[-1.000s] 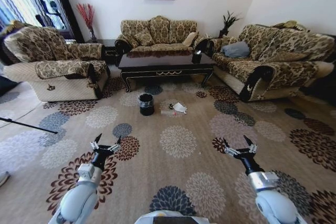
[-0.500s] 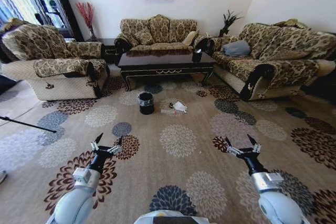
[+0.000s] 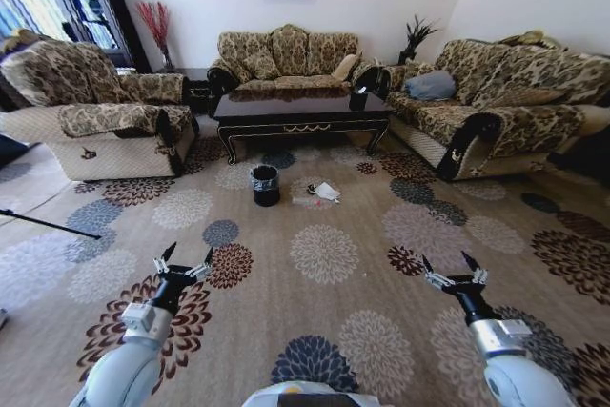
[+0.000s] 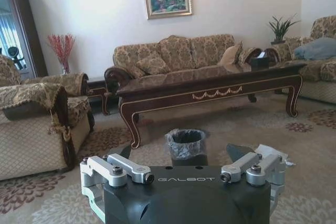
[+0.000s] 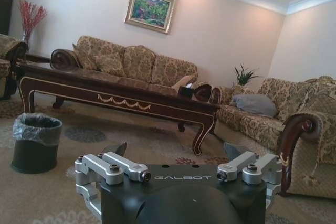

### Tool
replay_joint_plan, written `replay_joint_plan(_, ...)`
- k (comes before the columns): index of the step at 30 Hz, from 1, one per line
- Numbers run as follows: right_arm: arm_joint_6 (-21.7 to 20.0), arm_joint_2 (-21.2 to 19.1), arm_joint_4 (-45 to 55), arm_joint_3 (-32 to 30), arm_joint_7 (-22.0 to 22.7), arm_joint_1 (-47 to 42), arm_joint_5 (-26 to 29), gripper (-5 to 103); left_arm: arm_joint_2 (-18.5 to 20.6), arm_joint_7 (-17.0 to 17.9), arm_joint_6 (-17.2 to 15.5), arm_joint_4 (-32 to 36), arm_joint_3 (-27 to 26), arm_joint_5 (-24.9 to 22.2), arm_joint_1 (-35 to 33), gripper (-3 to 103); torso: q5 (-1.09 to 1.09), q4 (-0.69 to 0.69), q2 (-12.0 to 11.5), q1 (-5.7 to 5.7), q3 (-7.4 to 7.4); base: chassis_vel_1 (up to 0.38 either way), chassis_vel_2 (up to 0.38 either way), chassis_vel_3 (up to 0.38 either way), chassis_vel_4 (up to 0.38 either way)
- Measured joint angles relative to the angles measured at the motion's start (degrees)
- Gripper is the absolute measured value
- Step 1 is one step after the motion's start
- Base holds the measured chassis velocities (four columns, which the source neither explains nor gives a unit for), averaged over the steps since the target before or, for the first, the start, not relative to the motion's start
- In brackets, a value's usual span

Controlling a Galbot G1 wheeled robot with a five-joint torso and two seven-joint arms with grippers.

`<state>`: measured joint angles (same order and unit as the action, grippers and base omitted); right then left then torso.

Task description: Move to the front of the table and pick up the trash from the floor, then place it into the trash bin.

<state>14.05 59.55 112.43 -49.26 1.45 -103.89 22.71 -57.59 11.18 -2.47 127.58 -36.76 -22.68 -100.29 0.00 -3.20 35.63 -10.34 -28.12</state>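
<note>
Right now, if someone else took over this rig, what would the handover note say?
Left claw: open, empty, held high over the carpet, front left.
Right claw: open, empty, same height, front right.
Table lies well ahead, between the sofas.
Bin stands on the carpet in front of the table; the white wad and bottle lie just to its right.
Done: nothing picked up.
Left: close the gap to the table, collect the trash, drop it in the bin.
</note>
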Motion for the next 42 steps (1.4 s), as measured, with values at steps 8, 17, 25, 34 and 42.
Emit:
replay_joint_plan(8, 0.5, 0.8, -0.5, 0.7, -0.2, 0.3, -1.3, 100, -0.6, 0.4, -1.0, -0.6, 0.4, -0.2, 0.5, 100, -0.01, 0.03, -1.7, 0.74, 0.95, 0.0, 0.0, 0.0, 0.0)
replay_joint_plan(17, 1.1, 1.9, 3.3, -0.1, -0.3, -1.4, -2.3, 100, -2.0, 0.4, -1.4, -0.4, 0.6, 0.4, 0.0, 100, -0.01, 0.02, -4.1, 1.63, 2.44, 0.0, 0.0, 0.0, 0.0)
replay_joint_plan(25, 1.3, 3.5, 4.7, 0.2, -0.3, -1.9, -3.2, 100, -2.3, 0.4, -1.4, 0.7, 0.4, 1.2, -0.6, 100, 0.01, 0.01, -5.7, 2.35, 3.4, 0.0, 0.0, 0.0, 0.0)
replay_joint_plan(34, 1.5, 4.8, 4.7, 0.7, -0.2, -1.9, -3.2, 100, -3.3, 1.2, -2.4, -0.7, -0.1, -1.0, 0.4, 100, -0.01, 0.01, -7.8, 3.17, 4.64, 0.0, 0.0, 0.0, 0.0)
replay_joint_plan(42, 2.4, 5.0, 6.6, 2.4, -0.6, -3.6, -4.8, 100, -1.3, 0.7, -1.1, 0.1, -2.0, -1.9, 0.3, 100, 0.0, 0.0, -10.0, 4.05, 5.98, 0.0, 0.0, 0.0, 0.0)
